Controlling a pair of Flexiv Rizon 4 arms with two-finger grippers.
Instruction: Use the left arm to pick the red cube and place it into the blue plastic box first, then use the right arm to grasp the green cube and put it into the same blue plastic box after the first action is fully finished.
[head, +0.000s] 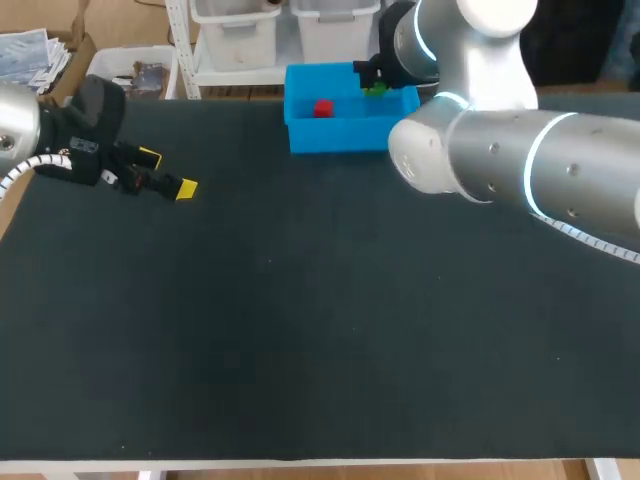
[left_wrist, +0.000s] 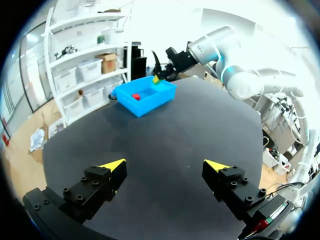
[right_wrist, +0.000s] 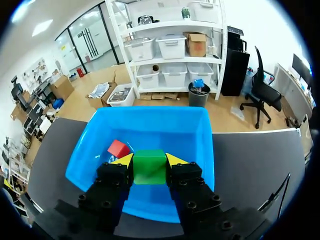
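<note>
The blue plastic box stands at the table's far edge, with the red cube lying inside it. My right gripper hangs over the box, shut on the green cube, which shows in the head view as a green patch above the box's right end. In the right wrist view the red cube lies on the box floor, just beside and below the held cube. My left gripper rests at the table's far left, open and empty. The left wrist view has the box far ahead of the left gripper.
The dark table stretches bare from the box to the near edge. My right arm crosses the far right corner above the table.
</note>
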